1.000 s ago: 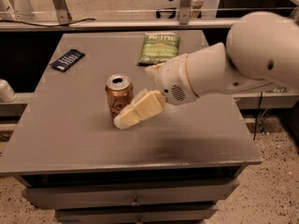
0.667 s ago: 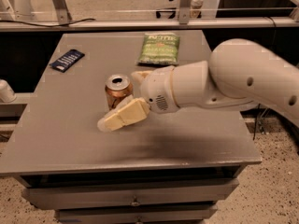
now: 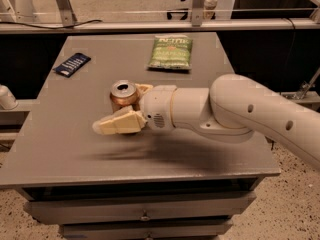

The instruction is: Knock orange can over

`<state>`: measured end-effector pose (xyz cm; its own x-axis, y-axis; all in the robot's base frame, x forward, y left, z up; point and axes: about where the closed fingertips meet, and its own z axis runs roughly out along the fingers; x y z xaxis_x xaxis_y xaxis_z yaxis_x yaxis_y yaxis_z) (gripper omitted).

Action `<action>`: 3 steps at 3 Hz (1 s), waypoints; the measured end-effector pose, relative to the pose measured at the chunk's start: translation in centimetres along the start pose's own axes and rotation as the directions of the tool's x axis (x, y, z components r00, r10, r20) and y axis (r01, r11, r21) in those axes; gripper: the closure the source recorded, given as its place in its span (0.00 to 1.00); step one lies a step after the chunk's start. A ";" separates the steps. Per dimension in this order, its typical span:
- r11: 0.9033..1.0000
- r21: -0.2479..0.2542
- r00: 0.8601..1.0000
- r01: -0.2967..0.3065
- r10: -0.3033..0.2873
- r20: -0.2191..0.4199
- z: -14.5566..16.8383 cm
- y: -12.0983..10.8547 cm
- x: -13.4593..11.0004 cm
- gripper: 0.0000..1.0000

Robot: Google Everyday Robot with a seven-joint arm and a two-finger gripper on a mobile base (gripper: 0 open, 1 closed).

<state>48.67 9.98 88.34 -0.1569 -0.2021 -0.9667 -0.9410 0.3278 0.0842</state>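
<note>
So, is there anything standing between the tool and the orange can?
Nothing visible. The tool is right at the can, which stands upright: one finger lies in front of it, the other shows just behind it. The green bag and the blue packet lie farther back on the table.

On my feed, the grey rectangular tabletop (image 3: pixel 60 149) carries an upright copper-orange drink can (image 3: pixel 123 95) near its middle, a green chip bag (image 3: pixel 171 52) lying flat toward the far edge, and a dark blue flat packet (image 3: pixel 72 64) far left. The cream gripper (image 3: pixel 122 116) hovers low at the can, fingers spread.
</note>
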 end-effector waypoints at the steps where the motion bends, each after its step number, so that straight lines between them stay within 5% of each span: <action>1: 1.000 0.022 0.999 -0.003 0.002 0.047 0.2 -0.8 0.2 0.43; 3: 0.996 0.055 0.996 0.073 -0.075 0.044 -1.5 -3.9 -2.2 0.88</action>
<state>52.26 7.74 90.51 -0.0720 -0.1854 -0.9800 -0.9322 0.3620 0.0000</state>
